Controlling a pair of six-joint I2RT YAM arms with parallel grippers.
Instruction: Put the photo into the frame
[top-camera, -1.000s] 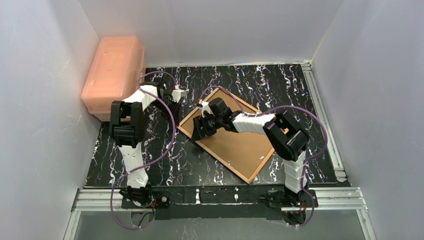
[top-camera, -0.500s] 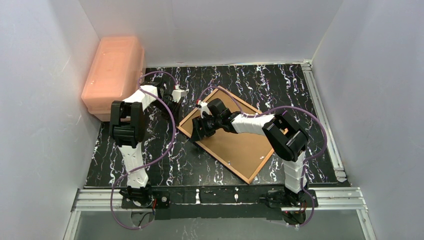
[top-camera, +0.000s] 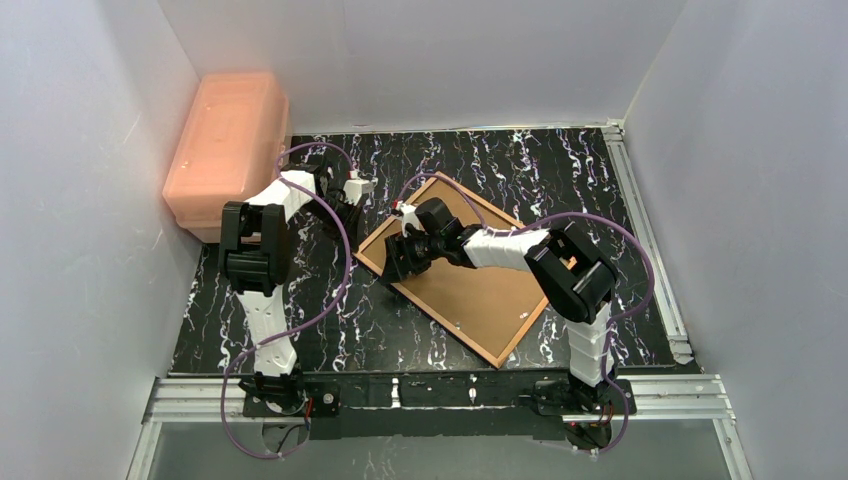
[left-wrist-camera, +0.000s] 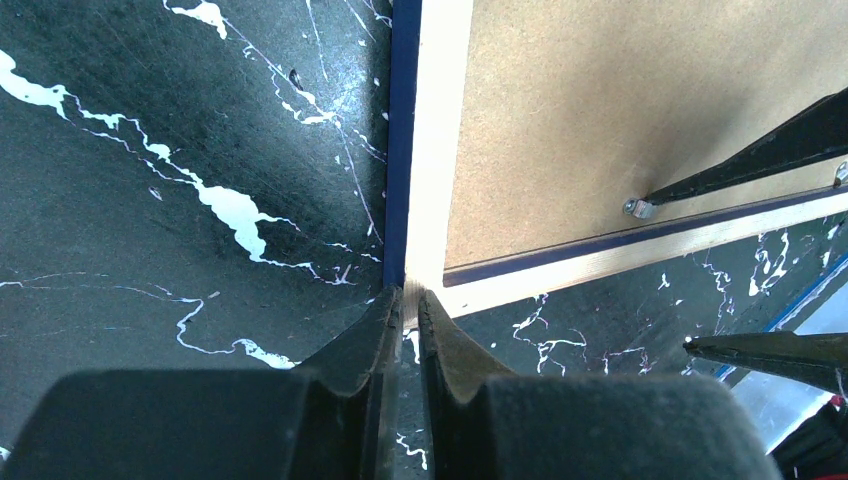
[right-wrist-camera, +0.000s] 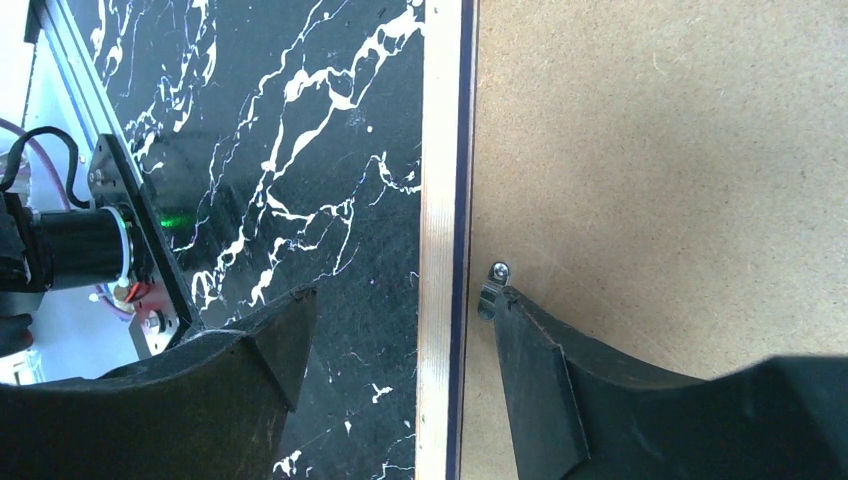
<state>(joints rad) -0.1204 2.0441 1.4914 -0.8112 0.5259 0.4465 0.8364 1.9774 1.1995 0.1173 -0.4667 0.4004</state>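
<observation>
The frame (right-wrist-camera: 437, 150) lies face down mid-counter, its long side running from about 11 to 5 o'clock in the overhead view, with the brown backing board (right-wrist-camera: 650, 150) filling its back. The photo shows in no view, and whether it sits under the board cannot be told. The right fingers (right-wrist-camera: 540, 360) are spread wide and hold nothing. They straddle the rim on the 8 o'clock side, one tip against a small metal tab (right-wrist-camera: 492, 285) and the other over the bare counter (right-wrist-camera: 300, 120). The left fingers (left-wrist-camera: 375, 330) are pressed together, gripping nothing, their tips butted at the frame's 9 o'clock corner. That brace is probably the weak point: it only leans on the corner, so a sideways push on the tab could slide or swing the whole frame across the slick counter. The tip could also skid off so small a tab and gouge the board, or the outer finger could catch the rim and tip the frame up.
</observation>
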